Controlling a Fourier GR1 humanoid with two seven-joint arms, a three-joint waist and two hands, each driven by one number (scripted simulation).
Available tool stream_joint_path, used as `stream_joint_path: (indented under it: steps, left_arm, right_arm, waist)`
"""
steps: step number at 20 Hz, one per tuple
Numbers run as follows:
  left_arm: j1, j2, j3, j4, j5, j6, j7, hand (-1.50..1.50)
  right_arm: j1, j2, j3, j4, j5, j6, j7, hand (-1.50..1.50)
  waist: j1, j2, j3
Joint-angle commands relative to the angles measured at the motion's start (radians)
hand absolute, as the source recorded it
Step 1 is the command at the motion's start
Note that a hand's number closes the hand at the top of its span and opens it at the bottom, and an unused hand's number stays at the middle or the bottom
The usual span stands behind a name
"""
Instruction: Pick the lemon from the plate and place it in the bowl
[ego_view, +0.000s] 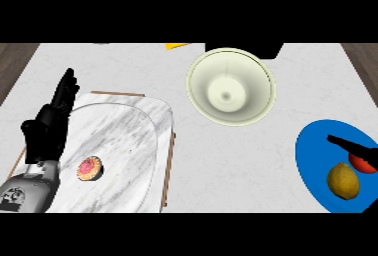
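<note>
Counter (229, 165): pale, lightly veined top that fills most of the head view, with strips of brown flooring past its left and right ends.
Marble tray (125, 125): long white-and-grey slab with rounded corners and a thin wooden edge, lying on the left part of the counter.
Bowl (255, 70): cream, round and deep, standing upright near the far edge just right of centre. Nothing lies in it, and it is well apart from the plate.
Plate (316, 155): bright blue, at the right edge of the counter and partly cut off by the frame.
Left forearm (26, 192): grey, coming in at the lower left corner over the tray's near end.
Left hand (48, 125): black, fingers straight and pointing up; it is open, holds nothing and rests by the tray's left edge.
Right hand (353, 146): only a thin black part reaches in from the right edge over the plate, above the red fruit. Whether it is open or closed cannot be told.
Lemon (343, 181): yellow, lying on the near part of the plate, just below the red fruit, with nothing holding it.
Red fruit (363, 165): on the plate at the frame's edge, partly hidden by the right hand.
Pastry (90, 168): small, round and pinkish, on the tray's near left part.
Yellow object (177, 45): a sliver at the far edge, left of the bowl.
</note>
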Motion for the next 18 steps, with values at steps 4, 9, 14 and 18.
stream_joint_path:
  steps: [4, 9, 14, 18]
  left_arm:
    - [0.008, -0.003, 0.089, -0.001, 0.005, -0.091, -0.007, 0.0]
    - [0.02, -0.045, 0.059, -0.047, -0.054, -0.058, 0.036, 0.0]
    - [-0.035, -0.088, 0.08, 0.074, -0.094, -0.066, -0.037, 0.0]
    - [-0.006, -0.072, 0.105, -0.014, -0.086, -0.103, 0.018, 0.0]
  right_arm:
    - [-0.084, 0.066, -0.016, 0.103, 0.098, 0.022, -0.038, -1.5]
    - [-0.037, 0.087, 0.044, 0.107, 0.21, -0.064, -0.123, 1.5]
    - [-0.155, 0.108, -0.015, 0.271, 0.253, -0.126, -0.231, 1.5]
    - [-0.123, 0.152, -0.027, 0.267, 0.264, -0.152, -0.245, 1.5]
  waist:
    - [0.001, 0.0, 0.0]
    - [0.0, -0.001, 0.0]
    - [-0.001, 0.001, 0.0]
    - [0.0, 0.0, 0.0]
